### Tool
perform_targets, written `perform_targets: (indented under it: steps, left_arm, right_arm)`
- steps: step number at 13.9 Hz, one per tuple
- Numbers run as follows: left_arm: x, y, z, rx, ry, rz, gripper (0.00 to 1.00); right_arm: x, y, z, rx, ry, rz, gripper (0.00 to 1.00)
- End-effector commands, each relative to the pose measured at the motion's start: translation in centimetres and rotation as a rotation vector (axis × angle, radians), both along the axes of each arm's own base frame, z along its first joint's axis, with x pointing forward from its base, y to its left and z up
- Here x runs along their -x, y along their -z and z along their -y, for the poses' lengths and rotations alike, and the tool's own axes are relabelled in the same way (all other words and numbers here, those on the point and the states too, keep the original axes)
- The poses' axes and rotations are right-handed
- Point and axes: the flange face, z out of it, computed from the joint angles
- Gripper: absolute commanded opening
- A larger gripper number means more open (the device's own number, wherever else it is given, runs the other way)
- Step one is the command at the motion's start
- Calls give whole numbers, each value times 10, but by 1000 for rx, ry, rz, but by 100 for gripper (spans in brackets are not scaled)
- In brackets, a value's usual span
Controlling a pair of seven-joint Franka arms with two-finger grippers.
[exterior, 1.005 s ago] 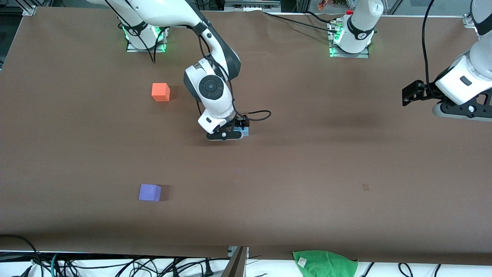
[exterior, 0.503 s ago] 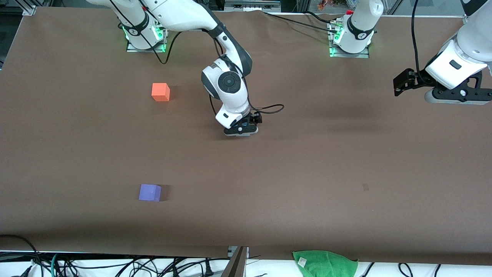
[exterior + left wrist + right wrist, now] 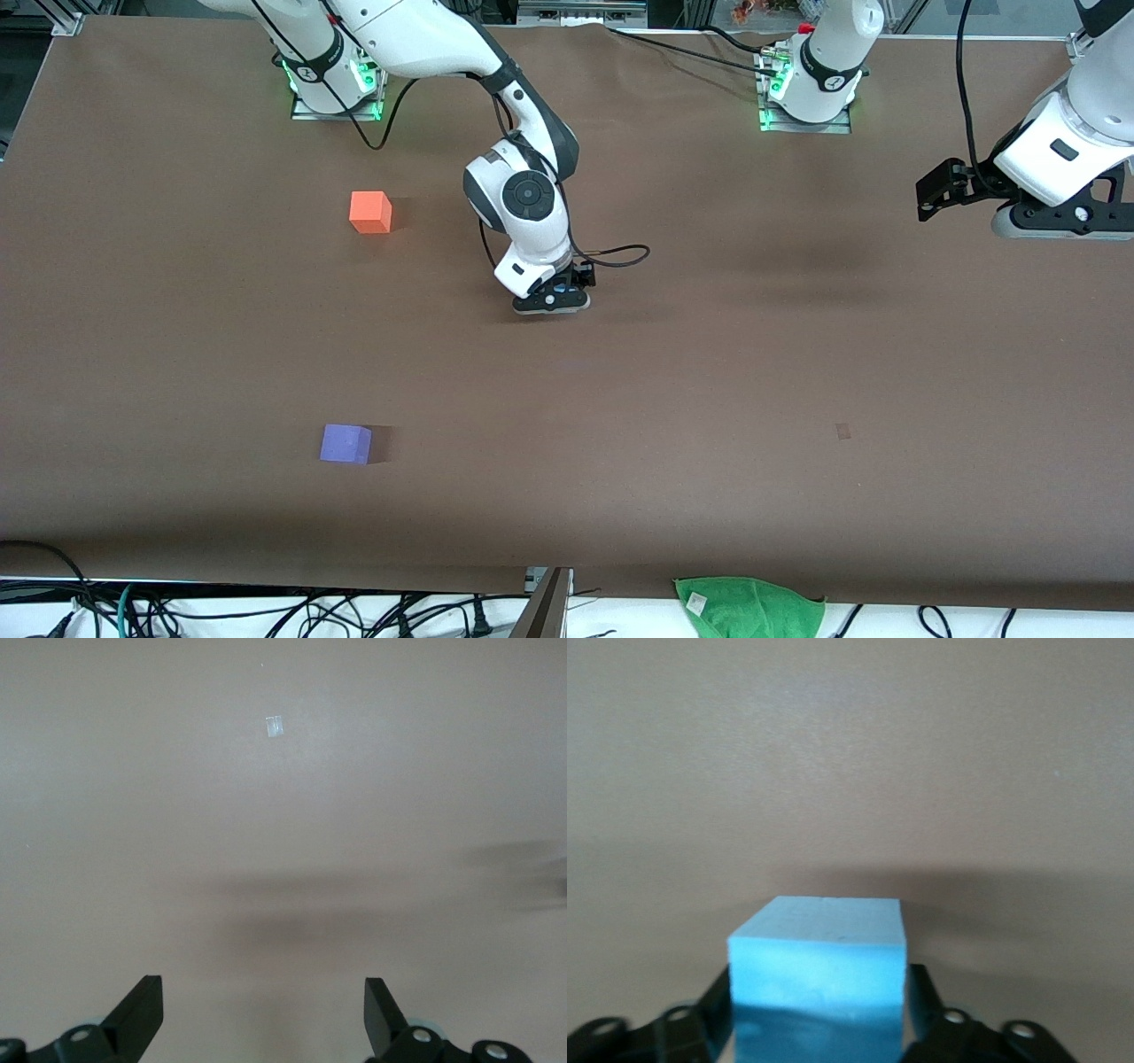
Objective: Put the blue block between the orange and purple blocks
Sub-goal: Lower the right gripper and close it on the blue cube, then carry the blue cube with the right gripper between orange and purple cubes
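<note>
Since a second ago the right arm has swung toward the left arm's end of the table and its right gripper [image 3: 551, 304] now sits low at mid-table; the left arm, out at its own end, has lifted a bit. Over the last half second hardly any shift.

The blue block [image 3: 819, 979] is between the right gripper's fingers [image 3: 710, 1003]. In the right wrist view the fingers are at its two sides, just starting to close, not yet clamped on the cube. In the front view the block is almost fully hidden under the gripper body, only a speck of blue shows. Cannot tell if the block is resting on the table [image 3: 709, 372] or just off it. The block's lower part is cut off by the frame edge in the wrist view.

The orange block [image 3: 370, 212] lies toward the right arm's end, farther from the front camera. The purple block [image 3: 345, 443] lies at the same end, nearer the camera. They are well apart, nothing between them.

The left gripper [image 3: 264, 1014] waits in the air over bare table, fingers spread wide, nothing held. Only the fingertips show in the left wrist view; in the front view it is partly cut off at the frame edge. A small pale mark [image 3: 275, 726] is on the table.

A green cloth [image 3: 749, 605] lies at the near table edge, partly cut off.
</note>
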Motion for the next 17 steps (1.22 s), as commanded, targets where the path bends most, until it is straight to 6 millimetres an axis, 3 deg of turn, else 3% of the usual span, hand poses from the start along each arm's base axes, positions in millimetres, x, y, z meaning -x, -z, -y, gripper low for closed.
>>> perform_targets:
  steps: [1, 3, 5, 8, 11, 13, 14, 17]
  left_arm:
    - [7, -10, 7, 8, 17, 5, 100]
    - [7, -14, 11, 8, 23, 14, 100]
    - [3, -14, 10, 7, 23, 28, 100]
    - [0, -15, 11, 5, 25, 46, 100]
    - [0, -14, 9, 2, 24, 46, 100]
    - [0, -15, 5, 1, 16, 45, 100]
    - [0, -15, 5, 1, 16, 46, 100]
    - [0, -15, 5, 0, 16, 45, 100]
  right_arm:
    - [-3, 1, 12, 24, -3, 8, 8]
    - [-30, -32, 44, 56, 31, 7, 4]
    - [-66, -64, 98, 68, 79, -50, 4]
    - [-91, -88, 185, 91, 16, -161, 5]
    - [-82, -72, 276, 78, -53, -210, 8]
    - [-71, -47, 316, 74, -76, -208, 8]
    - [-70, -39, 331, 58, -49, -207, 8]
    - [-68, -20, 338, 46, -24, -186, 8]
